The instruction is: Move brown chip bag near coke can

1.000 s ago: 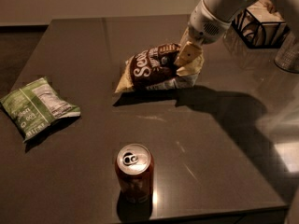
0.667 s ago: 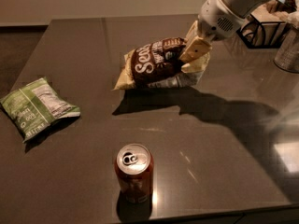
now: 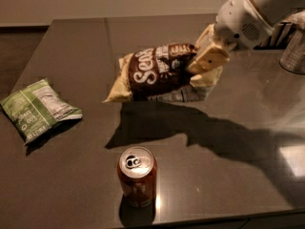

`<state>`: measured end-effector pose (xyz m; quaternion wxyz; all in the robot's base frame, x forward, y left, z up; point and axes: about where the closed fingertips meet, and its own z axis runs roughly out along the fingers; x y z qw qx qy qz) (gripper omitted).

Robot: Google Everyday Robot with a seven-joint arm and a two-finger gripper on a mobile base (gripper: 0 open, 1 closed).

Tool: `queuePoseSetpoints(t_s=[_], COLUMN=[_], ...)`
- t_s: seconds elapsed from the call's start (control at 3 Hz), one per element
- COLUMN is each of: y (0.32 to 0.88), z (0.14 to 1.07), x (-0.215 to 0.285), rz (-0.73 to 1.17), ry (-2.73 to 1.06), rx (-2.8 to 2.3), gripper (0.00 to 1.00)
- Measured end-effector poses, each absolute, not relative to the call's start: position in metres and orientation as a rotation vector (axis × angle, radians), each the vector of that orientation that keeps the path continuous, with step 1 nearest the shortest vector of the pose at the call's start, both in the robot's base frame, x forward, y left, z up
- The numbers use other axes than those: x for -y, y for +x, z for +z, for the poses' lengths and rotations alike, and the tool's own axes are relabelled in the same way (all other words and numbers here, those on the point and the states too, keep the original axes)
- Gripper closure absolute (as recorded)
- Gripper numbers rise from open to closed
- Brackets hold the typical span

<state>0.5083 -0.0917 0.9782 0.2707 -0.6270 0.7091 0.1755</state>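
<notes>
The brown chip bag (image 3: pixel 152 73), dark brown with white lettering and cream edges, hangs above the dark table with its shadow below it. My gripper (image 3: pixel 206 57) is shut on the bag's right end, reaching in from the upper right. The coke can (image 3: pixel 137 175), red-brown with a silver top, stands upright near the table's front edge, below the bag and apart from it.
A green chip bag (image 3: pixel 39 109) lies flat at the left of the table (image 3: pixel 71 46). A dark wire rack (image 3: pixel 281 32) and a grey cylinder (image 3: pixel 293 51) stand at the far right. The table's front edge runs just below the can.
The gripper has lifted the brown chip bag off the table and carried it a little up and toward the front of the table. The can and the green bag have not moved.
</notes>
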Motion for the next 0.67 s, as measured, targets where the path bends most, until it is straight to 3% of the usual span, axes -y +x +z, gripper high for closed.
queuePoseSetpoints(t_s=[0.67], y=[0.444], z=[0.945], x=[0.079], rz=[0.405], ry=[-1.689], rx=[-1.978], gripper=[1.00])
